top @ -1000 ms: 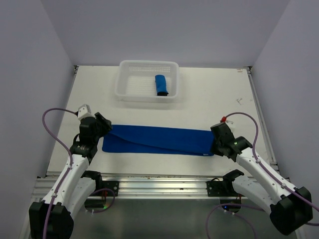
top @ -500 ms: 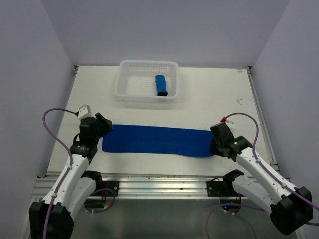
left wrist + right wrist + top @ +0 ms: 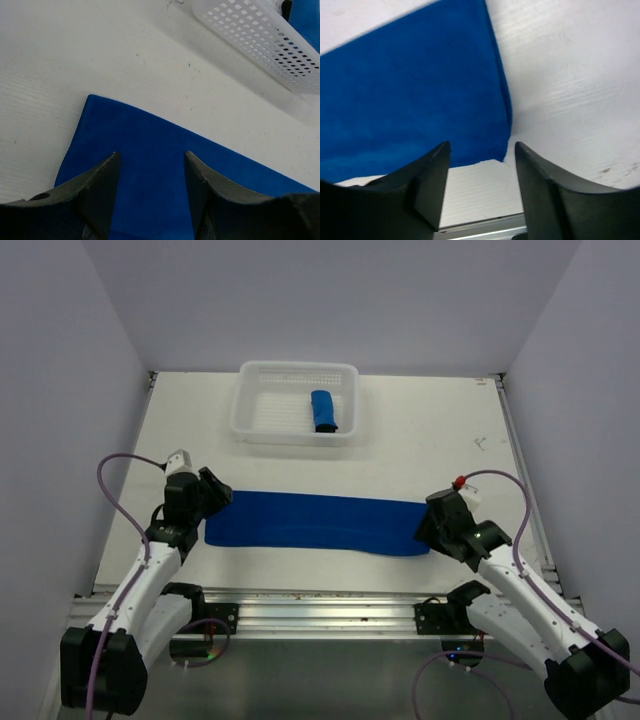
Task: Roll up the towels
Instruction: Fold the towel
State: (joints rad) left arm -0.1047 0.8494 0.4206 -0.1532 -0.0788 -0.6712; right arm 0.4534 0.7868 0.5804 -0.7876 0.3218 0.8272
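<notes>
1. Top view: the flat towel (image 3: 315, 524) lies as a long strip between the two grippers. Its left end is under the left gripper (image 3: 215, 502) and its right end is at the right gripper (image 3: 424, 527). Both sets of jaws are spread and hold nothing. Well beyond both grippers, the basket (image 3: 250, 425) holds one rolled towel (image 3: 323, 411), which lies near its right wall. Nothing else shows in the basket.
2. Left wrist: the left gripper (image 3: 150, 190) stands spread over the flat towel (image 3: 150, 135), with cloth showing in the gap. I cannot tell whether the fingers (image 3: 97, 195) touch it. The towel's short edge runs just outside the left finger. The basket (image 3: 250, 40) is ahead and to the right, with a bit of blue showing past its rim.
3. Right wrist: the right gripper (image 3: 480, 185) is spread, and the near corner of the flat towel (image 3: 410, 90) sits just ahead of the gap. Bare table (image 3: 570, 75) lies ahead of the right finger.
4. Likely step: starting the roll.
   - Pinch one short end squarely, taking in every layer.
   - Make the first turn tight.
   - Keep the long edges in line.
   - Let the other gripper hold the far end down.
   - A loose or skewed first turn would probably make the roll cone out.
</notes>
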